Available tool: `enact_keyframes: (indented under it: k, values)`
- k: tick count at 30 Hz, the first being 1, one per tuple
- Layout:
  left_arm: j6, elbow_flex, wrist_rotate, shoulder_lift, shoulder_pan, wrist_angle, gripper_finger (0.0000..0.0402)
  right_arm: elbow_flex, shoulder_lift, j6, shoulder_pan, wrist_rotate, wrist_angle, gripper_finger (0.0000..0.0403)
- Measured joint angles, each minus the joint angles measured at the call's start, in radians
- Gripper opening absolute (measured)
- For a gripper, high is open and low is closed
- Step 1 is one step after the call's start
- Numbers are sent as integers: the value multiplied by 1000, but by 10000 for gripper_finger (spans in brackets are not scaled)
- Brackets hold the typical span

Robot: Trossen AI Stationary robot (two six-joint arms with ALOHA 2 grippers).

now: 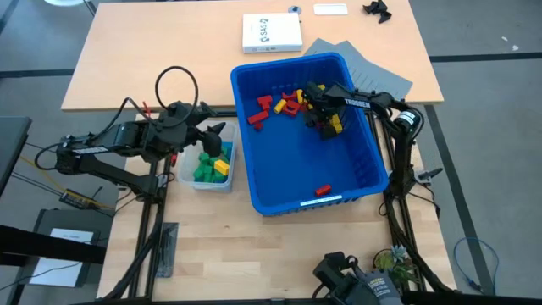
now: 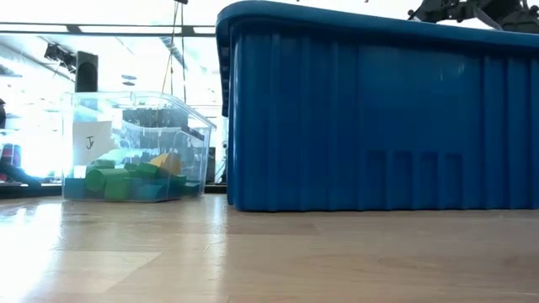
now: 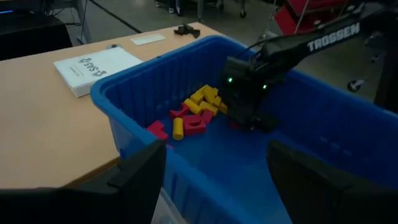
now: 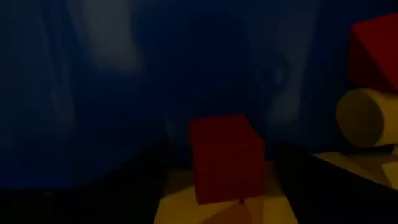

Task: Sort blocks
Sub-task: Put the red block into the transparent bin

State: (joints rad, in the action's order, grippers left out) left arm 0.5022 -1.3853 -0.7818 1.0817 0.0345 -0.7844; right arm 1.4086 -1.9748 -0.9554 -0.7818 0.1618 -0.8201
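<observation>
— Well, where is your right gripper (image 1: 324, 119)?

— Down inside the blue bin (image 1: 356, 182), among the red and yellow blocks (image 1: 284, 103). A red block (image 4: 227, 158) sits between my fingers, which stand apart; I cannot tell if they touch it.

— And the left gripper (image 1: 222, 138)?

— Spread wide and holding nothing, over the clear tub (image 1: 188, 176), with green, yellow and blue blocks (image 1: 207, 165) far below it
</observation>
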Motion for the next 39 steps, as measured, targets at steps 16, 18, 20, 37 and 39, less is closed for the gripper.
enact_keyframes:
  k: [16,18,20,37,39]
  values:
    - [0,0,3,0,0,92,286,-2,110,22,25,-67,25,127]
    - [0,0,5,0,0,93,286,-2,160,31,38,-92,38,127]
    - [0,0,5,0,0,93,286,-2,220,54,54,-134,45,127]
    - [0,0,5,0,0,98,286,0,490,641,338,-349,450,127]
    - [0,0,5,0,0,132,286,0,464,725,378,-363,532,127]
